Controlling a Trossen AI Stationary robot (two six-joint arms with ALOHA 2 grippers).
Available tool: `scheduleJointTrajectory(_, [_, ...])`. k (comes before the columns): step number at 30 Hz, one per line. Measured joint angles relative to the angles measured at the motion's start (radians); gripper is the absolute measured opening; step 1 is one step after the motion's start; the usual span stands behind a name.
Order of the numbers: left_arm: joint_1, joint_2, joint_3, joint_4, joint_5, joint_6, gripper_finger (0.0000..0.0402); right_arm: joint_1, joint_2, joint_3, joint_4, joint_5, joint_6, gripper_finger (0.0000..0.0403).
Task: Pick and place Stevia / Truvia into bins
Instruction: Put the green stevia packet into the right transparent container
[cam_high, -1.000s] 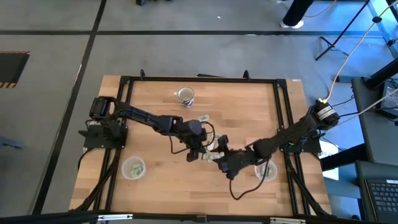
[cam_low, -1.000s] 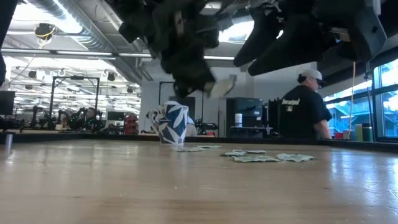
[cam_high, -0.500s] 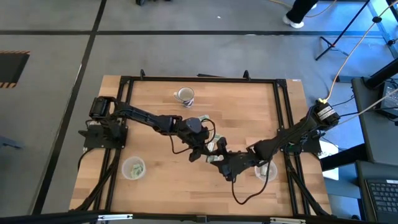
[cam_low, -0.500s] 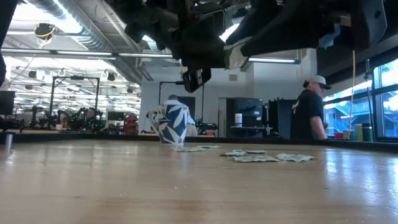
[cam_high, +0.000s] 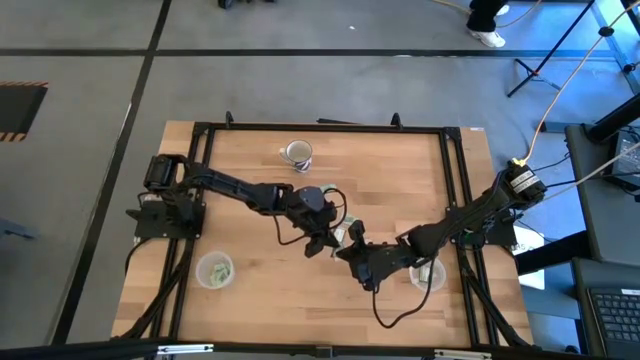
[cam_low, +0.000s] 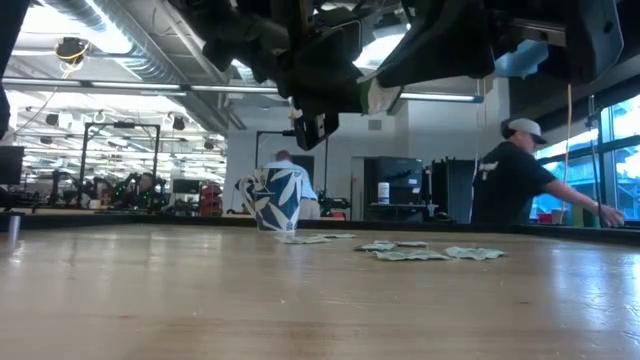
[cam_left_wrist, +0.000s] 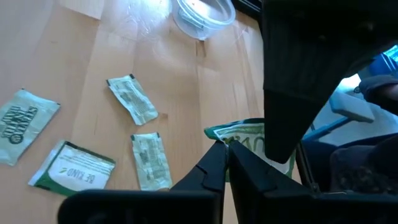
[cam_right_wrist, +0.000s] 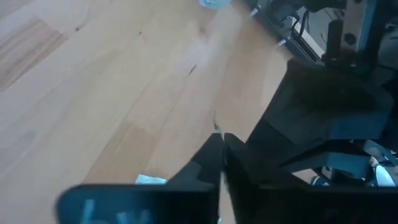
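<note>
A wooden table (cam_high: 240, 140) stands in a large workshop, with a person at a bench far behind it in the low view. Both arms meet over the middle of the table. The left gripper (cam_left_wrist: 225, 163) has its fingers pressed together, and a green-and-white packet (cam_left_wrist: 254, 144) sits right at their tips; it looks pinched by one edge, though the near finger hides the exact contact. The right gripper (cam_right_wrist: 221, 158) also has its fingers closed, with only a pale sliver at the tips, so I cannot say whether it holds anything.

More packets (cam_left_wrist: 132, 98) lie loose and flat on the wood below the left gripper, and the low view shows a scatter (cam_low: 410, 251) near a patterned mug (cam_low: 273, 197). One plastic cup (cam_high: 214, 270) sits near the front left corner with some packets inside; the other cup (cam_high: 430, 273) is near the front right, partly under the right arm.

These paper packets are probably very light, thin and limp, so they will likely bend and slide rather than resist. Pinching a short edge, or pressing down and closing across the narrow width, seems the surest hold.
</note>
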Motion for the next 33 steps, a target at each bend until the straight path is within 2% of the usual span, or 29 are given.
scheduleJointTrajectory(2, [0.004, 0.000, 0.000, 0.000, 0.001, 0.013, 0.0012, 0.000, 0.000, 0.000, -0.003, 0.000, 0.001, 0.0007])
scheduleJointTrajectory(6, [0.006, 0.000, 0.000, 0.000, 0.002, 0.102, 0.0024, -0.001, 0.000, 0.000, -0.002, -0.007, 0.010, 0.0012])
scheduleJointTrajectory(15, [0.017, 0.000, 0.000, -0.014, -0.008, 0.185, 0.0083, 0.015, -0.003, 0.000, 0.021, -0.008, 0.012, 0.0005])
scheduleJointTrajectory(20, [0.046, 0.000, 0.000, -0.132, -0.092, 0.228, 0.0100, 0.057, -0.026, 0.000, 0.032, -0.008, 0.074, 0.0003])
scheduleJointTrajectory(23, [0.052, 0.000, 0.000, -0.198, -0.158, 0.245, 0.0102, 0.085, -0.070, 0.000, -0.046, -0.008, 0.244, 0.0002])
scheduleJointTrajectory(26, [0.052, 0.000, 0.000, -0.212, -0.179, 0.258, 0.0100, 0.109, -0.143, 0.000, -0.211, -0.015, 0.516, 0.0002])
scheduleJointTrajectory(33, [0.043, 0.000, 0.000, -0.211, -0.177, 0.264, 0.0100, 0.160, -0.300, 0.000, -0.635, -0.178, 1.196, 0.0002])
